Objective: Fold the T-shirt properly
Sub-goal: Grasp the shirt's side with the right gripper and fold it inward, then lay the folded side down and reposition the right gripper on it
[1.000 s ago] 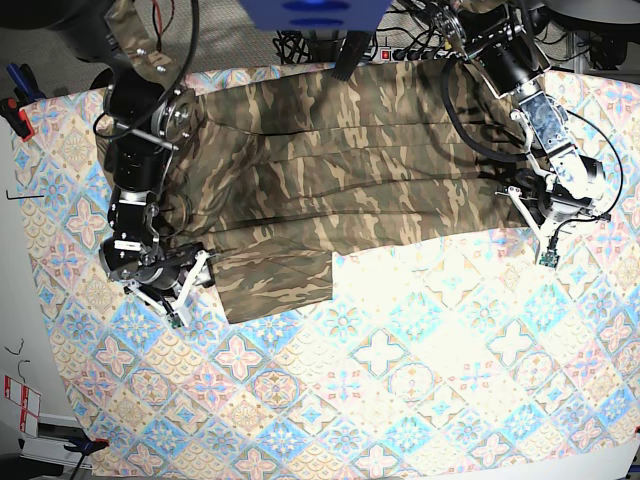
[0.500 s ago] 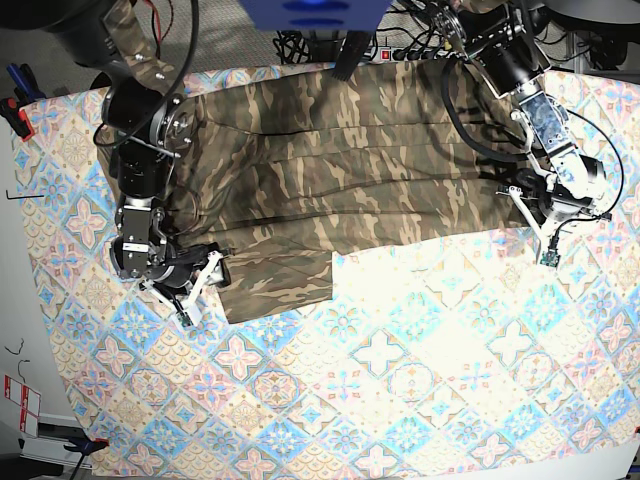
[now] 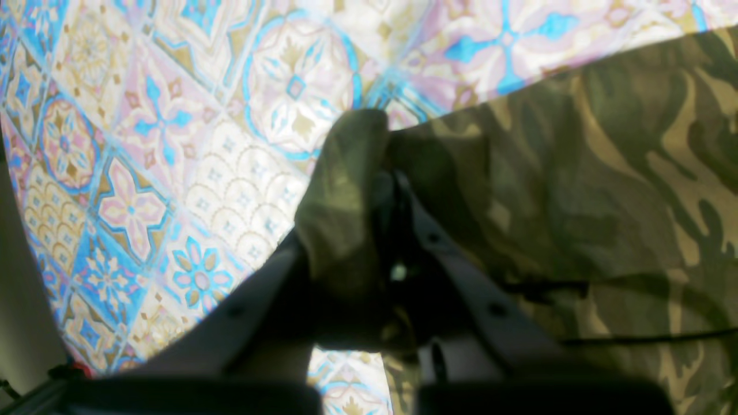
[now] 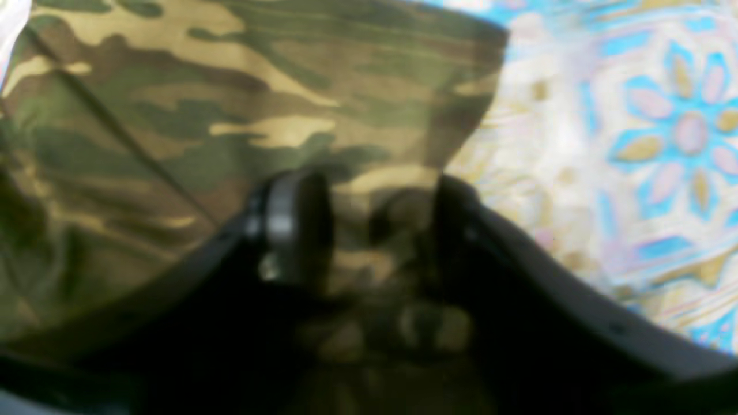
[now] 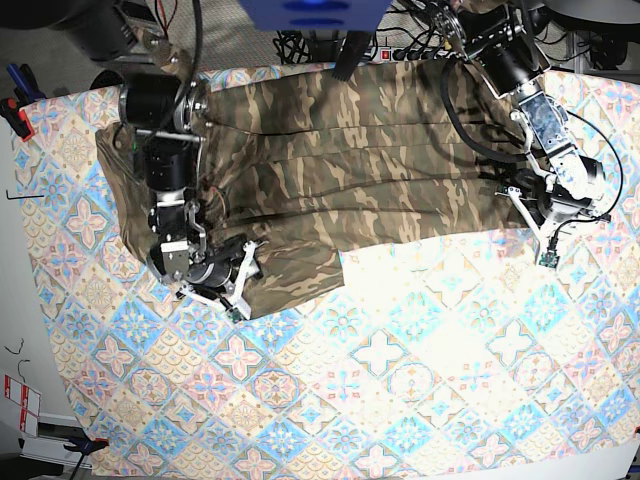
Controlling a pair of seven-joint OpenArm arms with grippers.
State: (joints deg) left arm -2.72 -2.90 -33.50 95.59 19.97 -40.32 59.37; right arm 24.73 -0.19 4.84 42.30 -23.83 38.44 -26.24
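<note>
The camouflage T-shirt (image 5: 350, 160) lies spread across the far half of the table, with a folded flap at its lower left. My right gripper (image 5: 243, 280) sits on that flap's near edge. In the right wrist view its jaws (image 4: 377, 219) stand apart with the shirt (image 4: 230, 115) bunched between them. My left gripper (image 5: 545, 232) is at the shirt's right end. The left wrist view shows it (image 3: 392, 178) shut on a pinched corner of the fabric (image 3: 605, 173).
A blue-pink-cream tile-patterned cloth (image 5: 400, 380) covers the table. Behind the far edge lie cables and a power strip (image 5: 400, 45). A red-and-white object lies on the floor to the left. The table's left edge drops to the floor.
My right arm has slid rightward along the shirt's near left edge onto the folded flap, and its jaws have narrowed. The left arm has not moved.
</note>
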